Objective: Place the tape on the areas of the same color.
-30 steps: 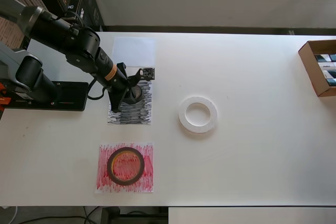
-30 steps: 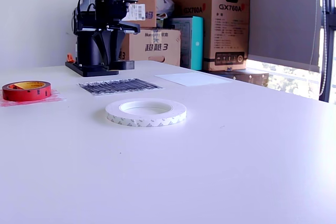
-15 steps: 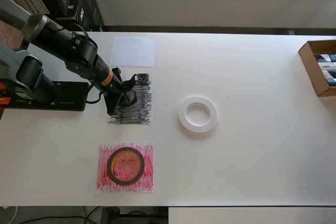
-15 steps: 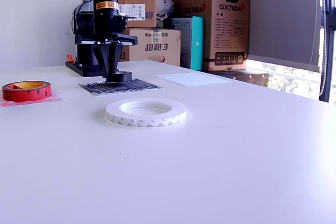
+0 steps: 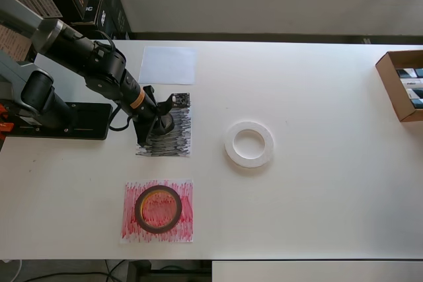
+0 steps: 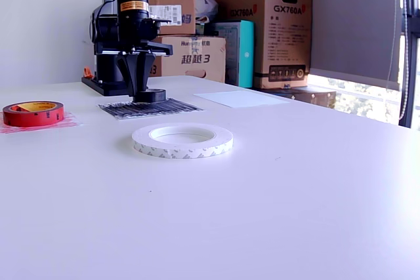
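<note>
The small black roll rests on the scribbled black sheet. My gripper points down at the roll, its fingers shut on the roll's wall. On the scribbled red sheet lies the dark-red roll. The large white ring lies flat on the bare table, to the right of the black sheet in the overhead view. Nothing sits on the plain white sheet.
The arm's black base plate sits at the overhead view's left edge. An open cardboard box stands at the table's right edge in that view. Stacked cartons stand behind the table in the exterior view.
The gripper came down with the black roll onto the black sheet and shifted slightly left in the overhead view. Over the last half second it has barely moved.
</note>
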### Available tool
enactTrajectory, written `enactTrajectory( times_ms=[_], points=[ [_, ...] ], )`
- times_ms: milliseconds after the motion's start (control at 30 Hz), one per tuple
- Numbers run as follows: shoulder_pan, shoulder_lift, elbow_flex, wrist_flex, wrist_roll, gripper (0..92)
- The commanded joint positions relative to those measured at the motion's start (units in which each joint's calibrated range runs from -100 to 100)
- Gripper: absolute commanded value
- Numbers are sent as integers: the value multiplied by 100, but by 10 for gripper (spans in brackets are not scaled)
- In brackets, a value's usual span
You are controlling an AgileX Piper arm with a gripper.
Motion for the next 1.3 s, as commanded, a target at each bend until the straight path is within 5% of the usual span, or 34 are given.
enactTrajectory(
  times_ms=[0, 133, 367, 500, 1267],
  points=[
    [-17, 15, 45, 45, 39, 2],
    [-33, 15, 45, 45, 47, 75],
    [-57, 15, 45, 37, 55, 556],
    [-64, 15, 54, -184, 47, 708],
    [-112, 539, -2154, 198, 325, 713]
  ],
)
